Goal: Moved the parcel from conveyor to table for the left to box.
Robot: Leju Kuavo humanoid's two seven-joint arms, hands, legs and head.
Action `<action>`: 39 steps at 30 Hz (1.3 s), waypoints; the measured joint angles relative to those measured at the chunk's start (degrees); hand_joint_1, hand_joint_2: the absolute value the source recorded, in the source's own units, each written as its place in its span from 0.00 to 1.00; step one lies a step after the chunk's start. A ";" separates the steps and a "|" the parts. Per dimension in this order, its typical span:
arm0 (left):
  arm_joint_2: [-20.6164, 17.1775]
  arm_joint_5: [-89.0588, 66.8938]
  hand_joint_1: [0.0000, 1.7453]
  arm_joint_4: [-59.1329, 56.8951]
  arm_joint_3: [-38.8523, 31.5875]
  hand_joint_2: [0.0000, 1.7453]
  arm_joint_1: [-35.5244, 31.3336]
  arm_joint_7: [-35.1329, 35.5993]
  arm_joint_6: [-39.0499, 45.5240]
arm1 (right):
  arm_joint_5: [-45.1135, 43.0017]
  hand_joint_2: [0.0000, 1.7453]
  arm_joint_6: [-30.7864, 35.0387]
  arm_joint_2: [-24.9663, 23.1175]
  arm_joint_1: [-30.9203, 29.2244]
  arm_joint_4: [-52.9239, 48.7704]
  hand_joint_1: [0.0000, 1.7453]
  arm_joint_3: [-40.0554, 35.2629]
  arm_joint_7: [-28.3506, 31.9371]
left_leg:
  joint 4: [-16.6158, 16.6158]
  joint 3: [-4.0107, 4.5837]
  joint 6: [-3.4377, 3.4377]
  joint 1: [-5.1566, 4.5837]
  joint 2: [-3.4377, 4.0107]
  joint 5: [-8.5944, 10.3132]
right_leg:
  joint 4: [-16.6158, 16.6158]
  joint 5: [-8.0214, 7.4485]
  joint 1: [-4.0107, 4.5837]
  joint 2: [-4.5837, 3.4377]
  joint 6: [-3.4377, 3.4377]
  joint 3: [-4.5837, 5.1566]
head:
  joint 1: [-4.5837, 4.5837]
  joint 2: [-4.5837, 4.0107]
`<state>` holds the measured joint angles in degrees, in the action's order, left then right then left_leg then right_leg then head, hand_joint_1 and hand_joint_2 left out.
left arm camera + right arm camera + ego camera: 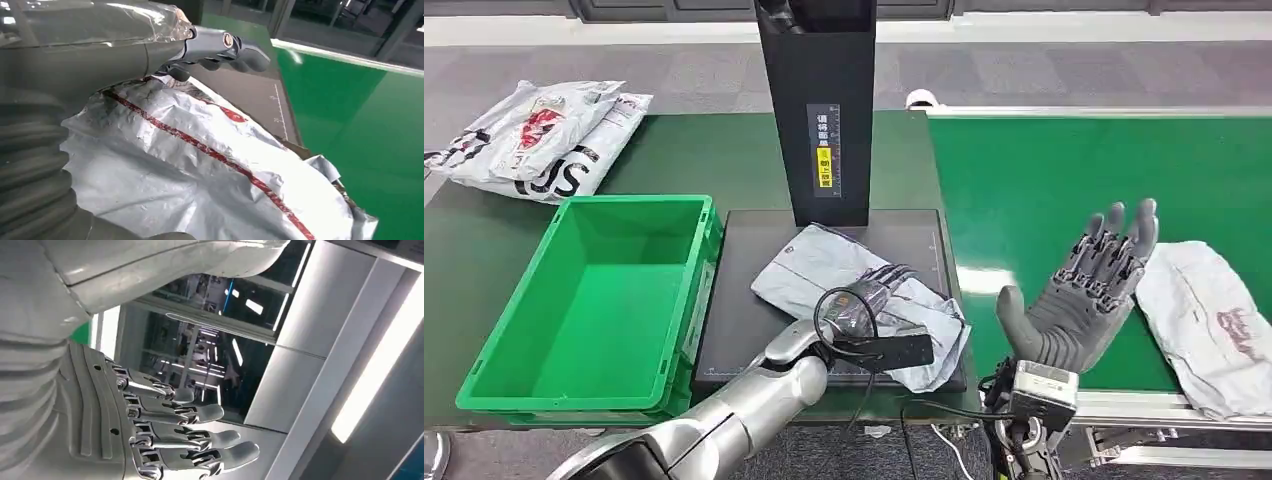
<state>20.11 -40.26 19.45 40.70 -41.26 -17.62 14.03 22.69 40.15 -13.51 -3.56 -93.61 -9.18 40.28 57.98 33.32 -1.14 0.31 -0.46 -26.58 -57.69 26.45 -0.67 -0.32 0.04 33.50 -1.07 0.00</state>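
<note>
Two hands in head view: left hand [879,290] lay flat on the grey parcel [824,262] on the black scale platform [744,300] beside the green crate [594,300]; right hand [1084,290] raised, fingers spread, over the conveyor [1064,180]. Left wrist view: fingers [225,47] extended over the crinkled parcel [200,175], grip unclear. Right wrist view: fingers [190,435] straight, holding nothing.

A dark green counter [724,155] carried an empty bright green plastic crate [594,300] at its left, a flat black scale platform [744,330] with a black upright column [817,110] beside it, and a heap of white plastic mailer bags [539,135] at the far left corner. A crumpled silver-grey plastic parcel [844,270] lay on the platform. On the adjoining green conveyor belt [1044,180] lay a white mailer bag [1209,320].
</note>
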 measured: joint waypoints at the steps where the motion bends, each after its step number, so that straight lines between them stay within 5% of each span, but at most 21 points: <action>1: -0.02 0.00 0.00 -0.20 0.00 1.00 -0.03 0.42 0.07 | -0.18 1.00 0.00 0.00 -0.11 0.00 0.00 0.00 0.00 | 0.00 0.00 0.00 0.00 0.00 0.00 | 0.00 0.00 0.00 0.00 0.00 0.00 | 0.00 -0.02; 2: -0.02 -0.08 0.00 -0.37 0.00 1.00 -0.03 0.89 0.35 | -0.42 1.00 0.00 0.00 -0.21 0.00 0.00 0.00 0.00 | 0.00 0.00 0.00 0.00 0.00 0.00 | 0.00 0.00 0.00 0.00 0.00 0.00 | 0.00 0.00; 3: -0.04 -0.46 0.14 -0.59 0.00 1.00 -0.04 1.22 0.61 | -0.59 1.00 0.00 0.00 -0.32 0.00 0.00 0.00 0.00 | 0.00 0.00 0.00 0.00 0.00 0.00 | 0.00 0.00 0.00 0.00 0.00 0.00 | 0.00 0.00; 4: -0.09 -0.61 0.74 -0.81 0.00 1.00 -0.06 1.62 0.88 | -0.70 1.00 0.00 0.00 -0.46 0.02 0.00 0.00 0.00 | 0.00 0.00 0.00 0.00 -0.01 0.00 | 0.00 0.00 0.00 0.00 0.00 -0.01 | 0.00 0.00; 6: -0.15 -1.31 1.00 -1.22 0.00 1.00 -0.08 2.19 1.25 | -1.07 1.00 0.00 0.00 -0.66 0.02 0.00 0.00 0.00 | 0.00 0.01 0.00 0.00 -0.01 0.00 | 0.00 0.00 0.00 0.01 0.00 -0.01 | 0.00 0.00; 31: -4.11 -5.84 1.00 -3.58 0.79 1.00 -0.85 6.69 1.84 | -2.58 1.00 0.00 0.00 -1.56 0.28 0.00 0.00 0.00 | -0.01 -0.03 -0.01 0.00 0.00 0.01 | -0.01 0.00 0.01 0.00 0.00 -0.04 | 0.00 0.00; 39: -5.57 0.18 1.00 -1.28 -1.78 1.00 -3.25 -2.72 15.29 | -1.16 1.00 0.00 0.00 -0.62 -1.64 0.00 0.04 0.00 | 0.01 0.00 -0.01 0.01 -0.06 0.05 | -0.01 -0.01 0.02 0.01 0.01 -0.01 | 0.00 0.00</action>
<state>14.53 -40.08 18.17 38.92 -44.52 -20.34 29.32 21.53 40.15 -13.51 -4.17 -95.25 -9.14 40.28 57.99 33.32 -1.15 0.31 -0.52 -26.53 -57.70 26.44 -0.65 -0.31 0.05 33.50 -1.07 0.00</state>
